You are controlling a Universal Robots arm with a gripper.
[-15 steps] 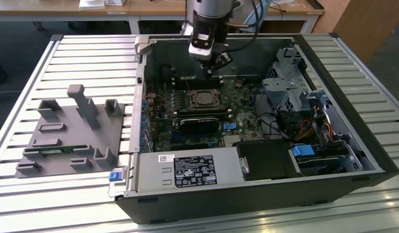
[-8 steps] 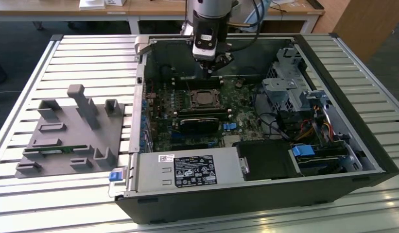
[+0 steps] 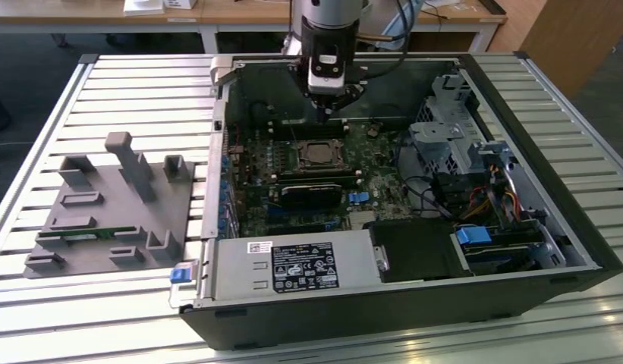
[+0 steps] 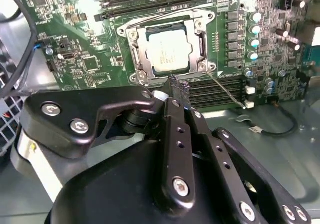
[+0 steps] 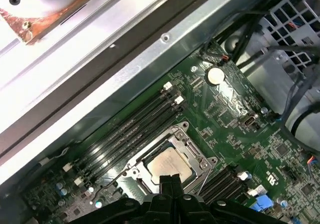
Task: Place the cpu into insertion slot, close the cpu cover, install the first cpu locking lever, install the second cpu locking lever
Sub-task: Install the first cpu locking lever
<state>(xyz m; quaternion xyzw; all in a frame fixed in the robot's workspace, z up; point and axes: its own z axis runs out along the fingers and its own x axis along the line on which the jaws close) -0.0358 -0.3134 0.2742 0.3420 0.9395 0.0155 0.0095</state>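
In the exterior view the open computer case [image 3: 413, 311] lay on the slatted bench [image 3: 139, 91]. The gripper [image 3: 328, 114] hung inside it over the motherboard [image 3: 291, 205], near the cpu [image 3: 319, 156], which sat flat in the middle of the board. A grey fixture tray [image 3: 108, 212] stood well apart on the exterior view's left. In the second wrist view the cpu [image 4: 170, 52] lay seated in the insertion slot [image 4: 202, 43] with the cpu cover [image 4: 136, 54] down around it, its silver top showing through the window. The fingers [image 4: 176, 109] were pressed together with nothing between them, their tip just beside the socket's edge. One wire locking lever [image 4: 227, 89] splayed away from the socket's corner across the memory slots [image 4: 200, 92], so I judged it unlatched; whether a second one was hooked I could not tell. In the first wrist view the cpu [image 5: 169, 165] sat likewise under the cover, with the gripper [image 5: 169, 180] close at its edge. To my eye the lever work was in hand. Doing it well meant setting the closed tip squarely on the wire and sweeping it down and sideways under its catch, without skidding onto the cover or the neighbouring memory slots.
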